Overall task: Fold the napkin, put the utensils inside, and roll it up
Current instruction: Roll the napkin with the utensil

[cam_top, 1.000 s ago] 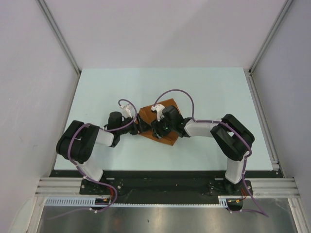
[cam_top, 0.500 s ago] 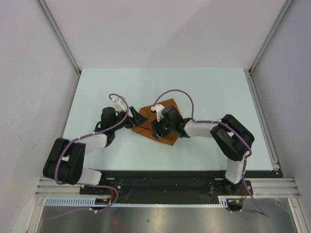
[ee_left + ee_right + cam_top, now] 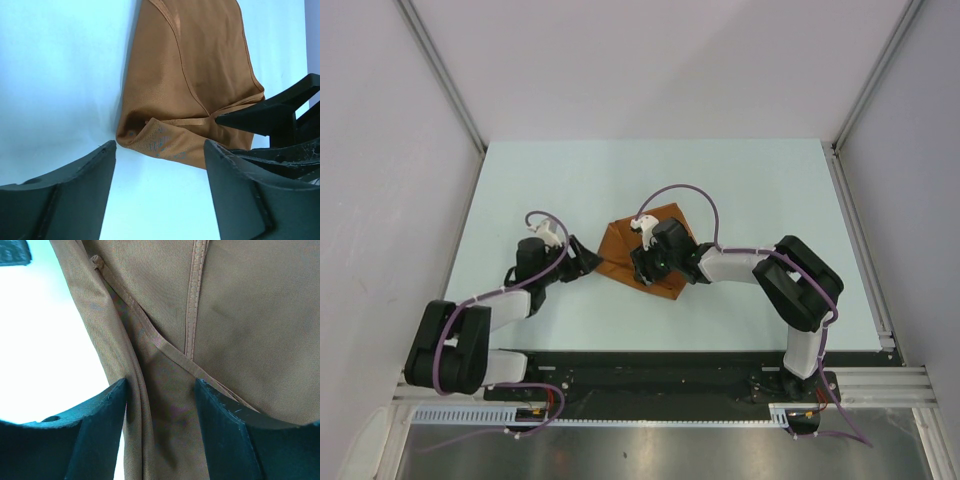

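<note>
In the top view, the napkin (image 3: 618, 245) lies as a folded, rust-brown wedge near the middle of the pale, smooth table (image 3: 740, 180). Its pointed left corner is aimed at the left end effector (image 3: 588, 258). The right end effector (image 3: 642, 268) sits on top of the cloth and covers its centre. Bare table runs wide on every side of the napkin, more behind it than in front, and the side walls stand well apart from both arms.

In the left wrist view, the cloth (image 3: 195, 75) is finely woven with a slight sheen. Narrow stitched hems cross where one layer overlaps another. Its near corner is rolled into a soft, rounded fold. The left end effector (image 3: 159, 150) is open. Its two matte black fingers (image 3: 75, 190) are set wide apart, just short of that corner, with the napkin's near edge showing between their tips. A black finger of the other arm rests on the napkin's right edge.

In the right wrist view, the weave of the napkin (image 3: 240, 315) shows at close range, with a flat hem (image 3: 192, 295) running down to meet a diagonal one. The right end effector (image 3: 160, 385) is spread open. Its fingers (image 3: 85, 440) straddle a long crease of cloth rather than pinching it. White table shows past the napkin's left edge.
</note>
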Controlling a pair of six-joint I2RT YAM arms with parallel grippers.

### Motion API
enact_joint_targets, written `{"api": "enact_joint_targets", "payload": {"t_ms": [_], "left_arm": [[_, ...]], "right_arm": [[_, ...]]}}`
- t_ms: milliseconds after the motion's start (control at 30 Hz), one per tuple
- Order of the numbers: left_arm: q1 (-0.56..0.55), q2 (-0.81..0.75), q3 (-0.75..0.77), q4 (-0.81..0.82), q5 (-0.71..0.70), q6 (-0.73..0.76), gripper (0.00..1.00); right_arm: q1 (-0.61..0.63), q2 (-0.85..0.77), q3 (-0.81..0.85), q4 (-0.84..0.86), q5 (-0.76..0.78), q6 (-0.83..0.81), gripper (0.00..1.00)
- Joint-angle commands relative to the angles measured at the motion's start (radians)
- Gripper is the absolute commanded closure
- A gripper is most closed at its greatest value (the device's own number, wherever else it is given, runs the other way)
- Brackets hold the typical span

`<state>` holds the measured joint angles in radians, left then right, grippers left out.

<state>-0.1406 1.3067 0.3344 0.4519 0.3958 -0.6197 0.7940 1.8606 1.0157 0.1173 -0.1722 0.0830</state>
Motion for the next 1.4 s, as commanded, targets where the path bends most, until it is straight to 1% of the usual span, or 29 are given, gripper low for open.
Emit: {"api": "enact_joint_targets", "payload": {"t_ms": [0, 133, 367, 433, 500, 533, 600, 633, 800, 833, 933, 967, 1033, 1067, 1233, 1333, 1367], "left_arm": [[0.009, 0.045, 0.011, 0.047, 0.028, 0.017, 0.28], [0.009, 0.141, 0.032, 0.096, 0.061, 0.023, 0.38], [0.009, 0.241, 0.051, 0.148, 0.071, 0.024, 0.39], [0.007, 0.269, 0.063, 0.151, 0.078, 0.021, 0.42], [0.007, 0.273, 0.069, 0.142, 0.074, 0.02, 0.46], [0.007, 0.273, 0.069, 0.139, 0.068, 0.02, 0.49], [0.007, 0.273, 0.072, 0.128, 0.063, 0.021, 0.52], [0.007, 0.276, 0.08, 0.12, 0.052, 0.021, 0.57], [-0.001, 0.293, 0.109, 0.048, 0.018, 0.021, 0.62], [-0.002, 0.295, 0.114, 0.039, 0.012, 0.023, 0.65], [-0.004, 0.289, 0.123, 0.01, -0.011, 0.026, 0.69], [-0.004, 0.287, 0.123, 0.004, -0.012, 0.028, 0.7], [-0.004, 0.282, 0.127, -0.016, -0.02, 0.031, 0.71], [-0.004, 0.282, 0.129, -0.021, -0.023, 0.031, 0.71], [-0.005, 0.287, 0.135, -0.033, -0.023, 0.034, 0.71], [-0.005, 0.29, 0.135, -0.035, -0.022, 0.032, 0.71], [-0.005, 0.29, 0.137, -0.035, -0.021, 0.034, 0.71]], "right_arm": [[-0.006, 0.051, -0.017, -0.113, 0.043, 0.006, 0.38], [-0.007, 0.049, -0.016, -0.114, 0.042, 0.006, 0.38], [-0.013, 0.049, -0.014, -0.114, 0.036, 0.006, 0.38], [-0.013, 0.049, -0.014, -0.114, 0.036, 0.008, 0.38], [-0.015, 0.049, -0.014, -0.114, 0.033, 0.008, 0.38], [-0.015, 0.049, -0.012, -0.113, 0.031, 0.006, 0.38], [-0.016, 0.051, -0.011, -0.142, 0.027, 0.008, 0.38], [-0.018, 0.051, -0.009, -0.142, 0.025, 0.006, 0.38], [-0.018, 0.042, 0.004, -0.159, 0.017, 0.006, 0.36], [-0.018, 0.035, 0.006, -0.163, 0.017, 0.008, 0.35], [-0.015, 0.005, 0.026, -0.186, 0.02, 0.001, 0.32], [-0.015, -0.006, 0.035, -0.208, 0.025, 0.001, 0.29], [-0.006, -0.044, 0.064, -0.223, 0.034, -0.008, 0.27], [-0.001, -0.057, 0.073, -0.238, 0.048, -0.011, 0.25], [0.048, -0.132, 0.139, -0.266, 0.128, -0.049, 0.21], [0.115, -0.15, 0.15, -0.249, 0.241, -0.094, 0.21], [0.154, -0.147, 0.147, -0.237, 0.302, -0.138, 0.22]]}}
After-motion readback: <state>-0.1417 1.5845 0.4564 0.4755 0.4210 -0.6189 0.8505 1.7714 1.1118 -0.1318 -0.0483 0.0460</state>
